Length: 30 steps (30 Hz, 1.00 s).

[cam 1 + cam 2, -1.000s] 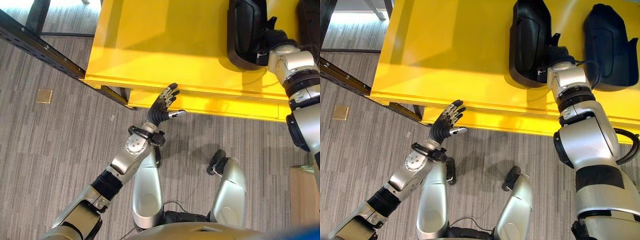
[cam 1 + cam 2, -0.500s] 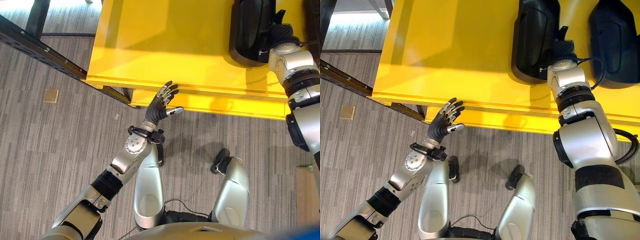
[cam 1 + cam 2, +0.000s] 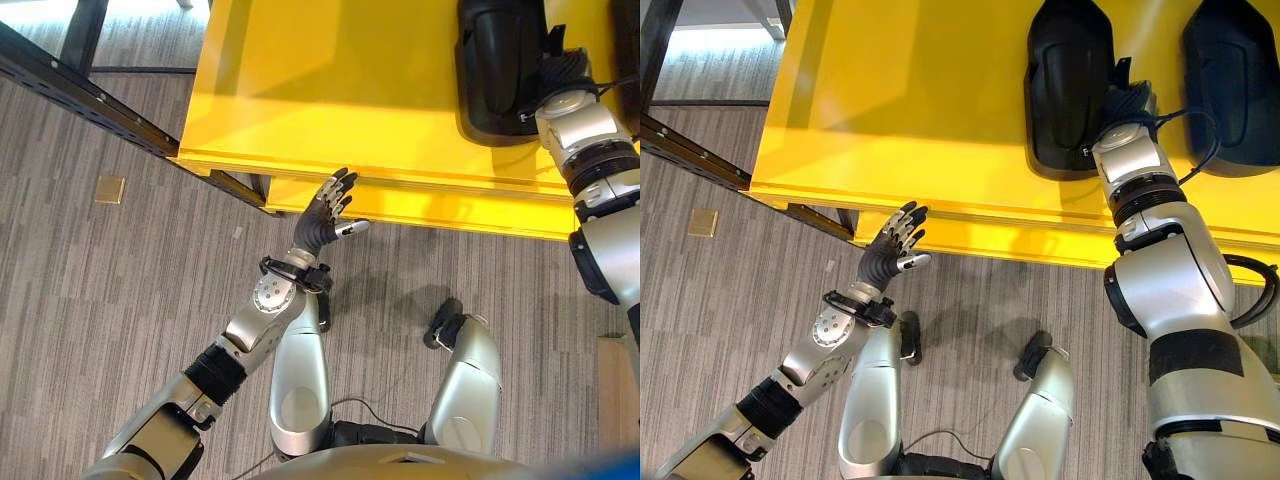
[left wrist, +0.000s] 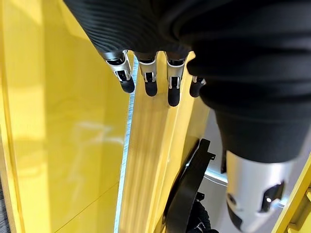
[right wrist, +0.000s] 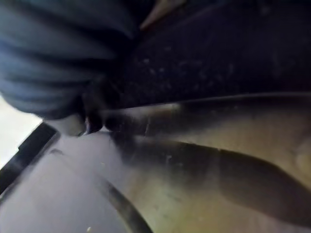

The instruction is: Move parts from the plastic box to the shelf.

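Note:
Two black moulded parts lie on the yellow shelf (image 3: 910,100): one (image 3: 1068,80) near the middle and a second (image 3: 1232,80) at the right edge. My right hand (image 3: 1127,100) rests against the near right side of the first part, its fingers hidden against it. The right wrist view has that dark part (image 5: 233,53) pressed close to the camera. My left hand (image 3: 326,208) hovers open and holding nothing, just in front of the shelf's front edge, fingers spread. In the left wrist view its fingertips (image 4: 147,86) point along the yellow edge.
A dark metal frame beam (image 3: 80,85) runs diagonally at the left, passing under the shelf corner. A small tan square (image 3: 110,189) lies on the grey carpet. A tan board (image 3: 617,390) shows at the lower right edge.
The camera has shifted a little, sliding the whole scene slightly. My right hand has edged a bit farther along the black part. The left hand keeps its open pose.

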Motion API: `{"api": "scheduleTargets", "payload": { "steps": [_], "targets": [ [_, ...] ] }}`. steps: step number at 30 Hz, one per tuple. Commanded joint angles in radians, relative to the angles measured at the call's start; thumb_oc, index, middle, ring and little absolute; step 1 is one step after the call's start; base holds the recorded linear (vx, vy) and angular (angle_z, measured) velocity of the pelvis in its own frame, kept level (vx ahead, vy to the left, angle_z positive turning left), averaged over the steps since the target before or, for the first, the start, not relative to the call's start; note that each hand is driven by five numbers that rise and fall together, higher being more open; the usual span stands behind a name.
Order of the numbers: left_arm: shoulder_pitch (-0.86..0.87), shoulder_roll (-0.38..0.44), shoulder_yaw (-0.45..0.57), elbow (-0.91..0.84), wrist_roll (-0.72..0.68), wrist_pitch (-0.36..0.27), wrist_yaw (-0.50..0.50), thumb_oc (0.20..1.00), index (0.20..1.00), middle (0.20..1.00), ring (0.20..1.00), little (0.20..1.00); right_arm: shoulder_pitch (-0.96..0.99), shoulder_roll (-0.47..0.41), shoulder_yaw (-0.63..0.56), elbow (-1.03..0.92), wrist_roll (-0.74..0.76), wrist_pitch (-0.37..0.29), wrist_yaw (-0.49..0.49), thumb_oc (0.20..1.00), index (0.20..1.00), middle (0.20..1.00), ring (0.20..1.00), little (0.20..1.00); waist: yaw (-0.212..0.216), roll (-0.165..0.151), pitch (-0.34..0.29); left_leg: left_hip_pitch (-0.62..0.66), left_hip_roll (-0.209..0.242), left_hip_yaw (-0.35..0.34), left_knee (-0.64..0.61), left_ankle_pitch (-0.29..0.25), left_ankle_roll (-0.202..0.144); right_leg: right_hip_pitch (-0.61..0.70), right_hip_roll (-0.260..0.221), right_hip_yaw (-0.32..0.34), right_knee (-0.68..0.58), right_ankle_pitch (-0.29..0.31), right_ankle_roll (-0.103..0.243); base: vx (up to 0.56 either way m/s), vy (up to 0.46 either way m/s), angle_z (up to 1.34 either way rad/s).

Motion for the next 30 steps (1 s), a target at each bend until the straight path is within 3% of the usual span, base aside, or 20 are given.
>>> {"api": "scheduleTargets", "payload": {
  "steps": [1,4,8,15,21,25,29,30],
  "targets": [
    [0.016,0.018,-0.036,-0.095,-0.003,-0.052,0.004,1.0,1.0,1.0,1.0,1.0,-0.068,-0.015,0.021,0.016,0.016,0.015,-0.034,1.0,1.0,1.0,1.0,1.0,0.027,0.032,-0.023,0.023,-0.034,0.03,-0.082,0.029,0.027,-0.019,0.052,-0.047,0.203,-0.128,-0.038,0.0,0.0,0.0],
    [0.016,0.019,-0.037,-0.098,-0.003,-0.052,-0.001,1.0,1.0,1.0,1.0,1.0,-0.063,-0.016,0.016,0.022,0.013,0.045,-0.054,1.0,1.0,1.0,1.0,1.0,0.028,0.033,-0.023,0.025,-0.034,0.031,-0.088,0.031,0.028,-0.016,0.053,-0.047,0.197,-0.127,-0.038,0.0,0.0,0.0],
    [0.018,0.018,-0.042,-0.106,-0.004,-0.055,0.007,1.0,1.0,1.0,1.0,1.0,-0.058,-0.017,0.008,0.027,0.032,0.033,-0.067,1.0,1.0,1.0,1.0,1.0,0.026,0.035,-0.023,0.025,-0.031,0.032,-0.089,0.033,0.03,-0.015,0.052,-0.047,0.195,-0.126,-0.038,0.0,0.0,0.0],
    [0.007,0.01,-0.04,-0.115,-0.007,-0.027,0.022,1.0,1.0,1.0,1.0,1.0,-0.047,0.002,-0.033,0.044,0.239,0.008,-0.064,1.0,1.0,1.0,1.0,1.0,0.025,0.037,-0.023,0.034,-0.032,0.037,-0.091,0.034,0.03,-0.005,0.052,-0.047,0.192,-0.127,-0.04,0.0,0.0,0.0],
    [0.007,0.001,-0.037,-0.113,-0.009,-0.015,0.026,1.0,1.0,1.0,1.0,1.0,-0.023,0.025,-0.091,0.034,0.363,-0.07,-0.081,1.0,1.0,1.0,1.0,1.0,0.024,0.038,-0.023,0.047,-0.039,0.036,-0.101,0.035,0.031,0.006,0.058,-0.041,0.187,-0.128,-0.04,0.01,0.003,-0.01],
    [0.009,-0.003,-0.033,-0.113,0.006,0.001,0.034,1.0,1.0,1.0,1.0,1.0,-0.002,0.044,-0.135,-0.01,0.417,-0.211,-0.09,1.0,1.0,1.0,1.0,1.0,0.024,0.035,-0.023,0.076,-0.051,0.032,-0.13,0.041,0.033,0.031,0.067,-0.037,0.165,-0.123,-0.036,0.04,-0.002,-0.01],
    [0.028,-0.001,-0.024,-0.122,0.015,0.002,0.039,1.0,1.0,1.0,1.0,1.0,0.024,0.05,-0.173,-0.117,0.314,-0.35,-0.17,1.0,1.0,1.0,1.0,1.0,0.02,0.034,-0.023,0.127,-0.059,0.034,-0.198,0.065,0.031,0.071,0.076,-0.037,0.119,-0.112,-0.027,0.05,-0.012,-0.03],
    [0.03,0.0,-0.023,-0.124,0.015,0.003,0.039,1.0,1.0,1.0,1.0,1.0,0.026,0.05,-0.175,-0.124,0.307,-0.359,-0.179,1.0,1.0,1.0,1.0,1.0,0.02,0.034,-0.023,0.131,-0.06,0.035,-0.202,0.067,0.031,0.075,0.077,-0.038,0.116,-0.111,-0.026,0.04,-0.017,-0.03]
  ]
}}
